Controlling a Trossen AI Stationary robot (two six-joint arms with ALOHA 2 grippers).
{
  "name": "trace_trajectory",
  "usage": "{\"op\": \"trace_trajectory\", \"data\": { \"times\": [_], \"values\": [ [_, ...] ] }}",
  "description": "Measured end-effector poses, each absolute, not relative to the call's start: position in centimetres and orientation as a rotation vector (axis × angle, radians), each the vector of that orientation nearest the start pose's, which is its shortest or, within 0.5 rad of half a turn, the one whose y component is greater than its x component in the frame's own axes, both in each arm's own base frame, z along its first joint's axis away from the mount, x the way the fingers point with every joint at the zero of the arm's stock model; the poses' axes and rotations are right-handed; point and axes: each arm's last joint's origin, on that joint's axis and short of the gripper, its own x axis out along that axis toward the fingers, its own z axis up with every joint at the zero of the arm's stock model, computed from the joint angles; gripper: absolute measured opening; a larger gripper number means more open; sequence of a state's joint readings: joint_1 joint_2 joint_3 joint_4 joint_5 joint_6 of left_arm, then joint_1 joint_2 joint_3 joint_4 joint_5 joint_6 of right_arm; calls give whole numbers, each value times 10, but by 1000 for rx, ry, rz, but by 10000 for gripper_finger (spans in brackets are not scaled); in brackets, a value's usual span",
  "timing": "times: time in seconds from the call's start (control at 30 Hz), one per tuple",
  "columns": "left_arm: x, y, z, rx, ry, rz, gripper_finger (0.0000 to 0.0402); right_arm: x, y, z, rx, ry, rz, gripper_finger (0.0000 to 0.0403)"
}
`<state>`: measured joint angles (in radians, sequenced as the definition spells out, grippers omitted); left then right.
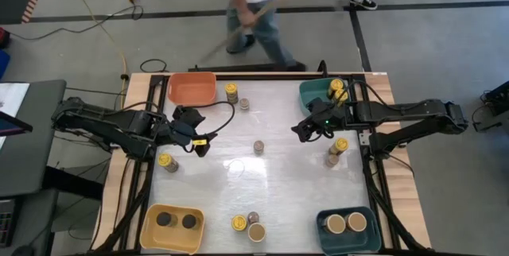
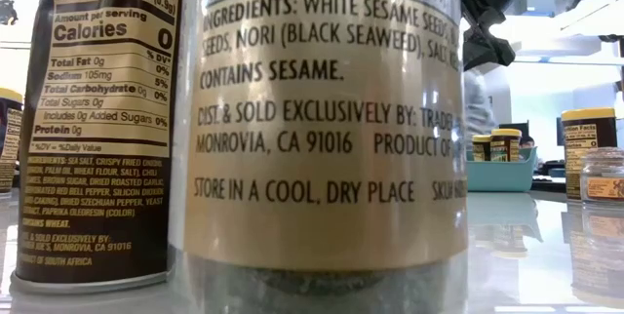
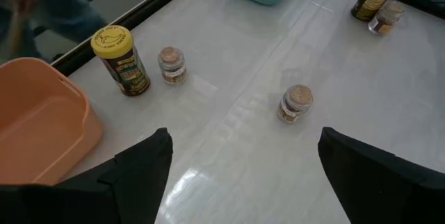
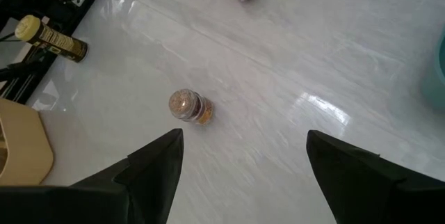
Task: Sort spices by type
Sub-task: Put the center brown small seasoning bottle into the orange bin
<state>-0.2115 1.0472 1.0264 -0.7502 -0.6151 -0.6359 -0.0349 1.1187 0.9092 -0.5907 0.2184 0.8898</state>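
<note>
Two grippers are hanging over the table with fingers spread and nothing between them: the left gripper (image 1: 200,141) near the orange bin (image 1: 191,87), the right gripper (image 1: 305,131) beside the upper teal bin (image 1: 310,91).

Sorting is partly done, judging by the layout. Two black-lidded jars (image 1: 176,220) are sitting in the yellow bin (image 1: 172,242), two tan-lidded jars (image 1: 346,223) in the lower teal bin (image 1: 347,243), and yellow-lidded jars (image 1: 337,89) in the upper teal bin. The orange bin is holding nothing.

The likely step in hand is collecting the small grey-topped jar (image 1: 258,147) standing alone at mid-table, between the two grippers and well apart from every other jar. Both wrist views are facing it (image 3: 295,104) (image 4: 188,106).

To do this step well:
- Assign one arm only — both are facing the same jar and could collide over it.
- Centre the open fingers either side of the jar body before descending; it is small and could tip if one finger touches first.
- Close low on the body, not on the cap.
- Lift straight up before travelling.

Remaining loose jars: a yellow-lidded jar (image 1: 231,92) with a small grey-topped one (image 1: 245,104) just beside it near the orange bin, one yellow-lidded jar (image 1: 166,161) by the left arm, a pair at the right edge (image 1: 336,152), and a cluster at the near edge (image 1: 248,226) — these are blocking most of the low view.
</note>
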Motion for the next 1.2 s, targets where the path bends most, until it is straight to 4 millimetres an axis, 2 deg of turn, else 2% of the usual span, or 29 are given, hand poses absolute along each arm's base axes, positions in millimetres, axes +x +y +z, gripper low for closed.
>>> {"op": "trace_trajectory", "data": {
  "times": [0.37, 0.67, 0.83, 0.9, 1.03, 1.2],
  "values": [
    [199, -25, 324, -294, 548, 587, 346, 223, -14, 280, 763, 634, -575, 331],
    [204, -17, 327, -293, 520, 586, 346, 223, -14, 280, 763, 634, -575, 331],
    [236, -9, 330, -321, 449, 394, 346, 223, -14, 280, 763, 634, -575, 331],
    [252, -6, 326, -258, 437, 330, 346, 223, -14, 280, 763, 634, -575, 331],
    [286, -5, 302, -31, 503, 170, 346, 223, -14, 280, 763, 635, -575, 331],
    [317, -2, 265, 74, 591, 63, 346, 223, -14, 280, 763, 636, -575, 331]
  ]
}}
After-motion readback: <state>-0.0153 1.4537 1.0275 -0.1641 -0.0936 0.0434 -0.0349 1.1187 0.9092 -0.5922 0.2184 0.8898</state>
